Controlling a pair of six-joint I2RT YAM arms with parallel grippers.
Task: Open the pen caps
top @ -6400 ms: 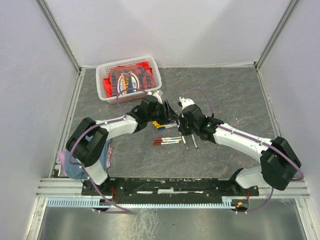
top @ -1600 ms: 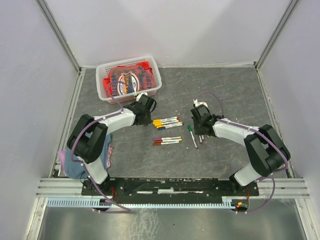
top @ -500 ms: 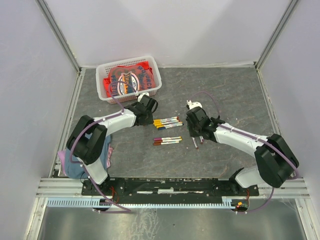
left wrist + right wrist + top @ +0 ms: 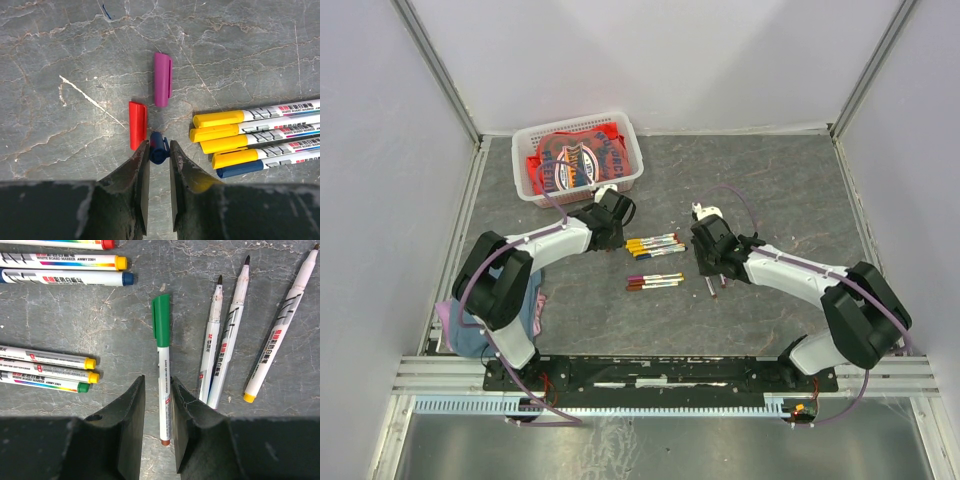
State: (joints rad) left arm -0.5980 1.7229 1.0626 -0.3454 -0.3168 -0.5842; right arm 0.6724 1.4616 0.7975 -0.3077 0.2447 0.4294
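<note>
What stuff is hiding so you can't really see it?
Left wrist view: whether the left gripper really pinches the blue cap; its fingers crowd it.
Left wrist view: yellow-capped markers run off the right edge.
Top view: red cloth logo in the basket, too small to read.

Grey marble tbl (image 4: 790,190), plain white walls (image 4: 650,60)

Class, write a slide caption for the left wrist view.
Left fingers bracket a blue cap beside a red cap and purple cap; capped markers at right.
</note>
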